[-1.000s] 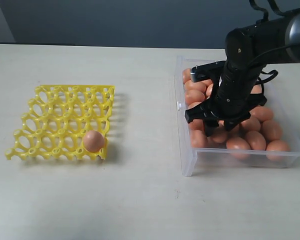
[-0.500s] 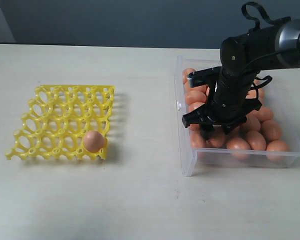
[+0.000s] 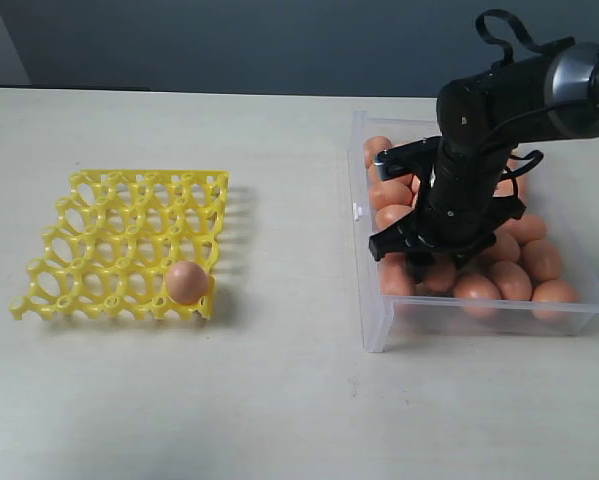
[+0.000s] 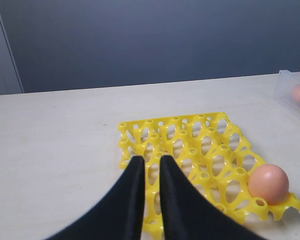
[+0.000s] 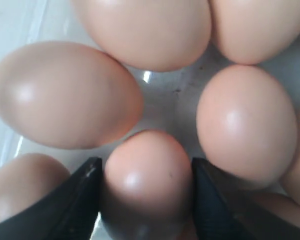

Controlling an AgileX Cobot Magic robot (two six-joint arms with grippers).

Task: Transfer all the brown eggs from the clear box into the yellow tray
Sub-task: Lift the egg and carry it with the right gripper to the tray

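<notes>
Brown egg (image 5: 147, 182) sits between the fingers (image 5: 79, 197) of the right gripper (image 3: 434, 264). Its long axis seems to run along them, and both pads seem to touch its flanks, low in the clear box (image 3: 371, 322) at frame right. Yellow tray (image 3: 147, 181) lies far left, nearer the near-closed, empty left gripper (image 4: 151, 162).

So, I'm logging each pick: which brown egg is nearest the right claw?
The one egg flanked by both black fingers of the right claw; every neighbour lies outside them.
</notes>
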